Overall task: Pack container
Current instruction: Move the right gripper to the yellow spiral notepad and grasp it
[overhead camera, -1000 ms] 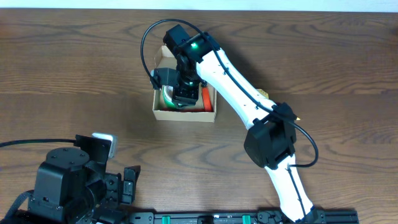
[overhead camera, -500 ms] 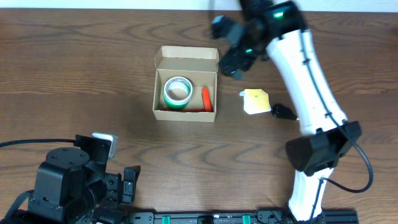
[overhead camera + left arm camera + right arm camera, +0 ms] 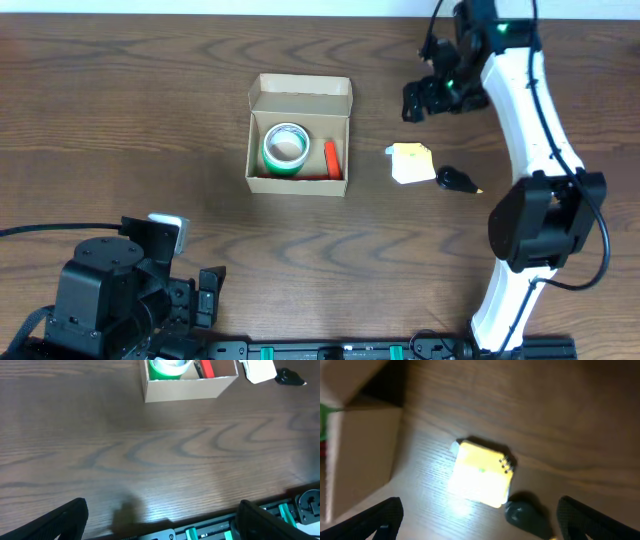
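Note:
The container (image 3: 258, 182) is a small brown cardboard box with its lid flap folded back, left of the table's middle. Inside lie a green tape roll (image 3: 285, 147) and a red item (image 3: 330, 157). My right gripper (image 3: 428, 98) hovers open to the box's right, holding nothing. In the right wrist view it (image 3: 480, 527) is above a yellow pad (image 3: 482, 472) and a small black piece (image 3: 525, 512), with the box wall (image 3: 360, 450) at the left. My left gripper (image 3: 162, 525) rests open and empty by the near edge, far from the box (image 3: 185, 387).
On the bare wood right of the box lie the yellow pad (image 3: 412, 163) and the black piece (image 3: 457, 180). The left arm's wrist and gripper fill the near left corner. A rail (image 3: 260, 522) runs along the front edge.
My right gripper opened over the box, left the green roll inside, then rose and swung right to hover above the yellow pad. The left arm stayed still.

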`<state>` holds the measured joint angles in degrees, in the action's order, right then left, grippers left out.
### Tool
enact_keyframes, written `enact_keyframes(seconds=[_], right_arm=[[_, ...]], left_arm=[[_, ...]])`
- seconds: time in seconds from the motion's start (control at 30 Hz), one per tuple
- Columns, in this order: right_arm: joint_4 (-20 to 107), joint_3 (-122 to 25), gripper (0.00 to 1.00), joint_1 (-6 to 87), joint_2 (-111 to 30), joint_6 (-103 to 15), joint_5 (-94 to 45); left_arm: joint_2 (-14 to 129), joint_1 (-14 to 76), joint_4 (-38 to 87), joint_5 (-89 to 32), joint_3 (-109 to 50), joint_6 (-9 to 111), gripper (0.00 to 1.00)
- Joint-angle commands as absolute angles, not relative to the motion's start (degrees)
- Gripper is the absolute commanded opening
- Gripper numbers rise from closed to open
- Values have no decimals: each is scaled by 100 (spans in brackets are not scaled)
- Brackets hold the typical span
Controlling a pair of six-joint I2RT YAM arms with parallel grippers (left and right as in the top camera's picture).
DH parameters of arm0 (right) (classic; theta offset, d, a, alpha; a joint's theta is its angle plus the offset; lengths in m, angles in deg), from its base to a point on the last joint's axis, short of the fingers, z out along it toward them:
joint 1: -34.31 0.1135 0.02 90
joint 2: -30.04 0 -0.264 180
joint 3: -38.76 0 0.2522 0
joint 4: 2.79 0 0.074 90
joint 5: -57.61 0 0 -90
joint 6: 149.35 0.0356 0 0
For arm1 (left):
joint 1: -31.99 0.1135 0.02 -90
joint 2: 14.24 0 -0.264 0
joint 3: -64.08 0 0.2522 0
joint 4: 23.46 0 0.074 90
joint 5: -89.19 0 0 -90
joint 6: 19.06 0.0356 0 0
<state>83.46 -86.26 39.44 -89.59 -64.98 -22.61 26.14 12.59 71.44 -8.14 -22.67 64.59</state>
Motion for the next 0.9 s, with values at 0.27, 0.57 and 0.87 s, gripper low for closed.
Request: enact_keyframes(seconds=[0.27, 0.57, 0.87], right_arm=[[7023, -7090, 99, 4335, -9029, -5435, -2634], [6269, -6156, 99, 4486, -9029, -4968, -3085], [5944, -5824, 99, 4490, -9029, -4817, -3288]], left_arm=[[2620, 1246, 7166, -828, -2263, 6429, 95], [2620, 1246, 7166, -828, -2263, 6429, 95], [2620, 1246, 7166, -830, -2263, 6429, 95]])
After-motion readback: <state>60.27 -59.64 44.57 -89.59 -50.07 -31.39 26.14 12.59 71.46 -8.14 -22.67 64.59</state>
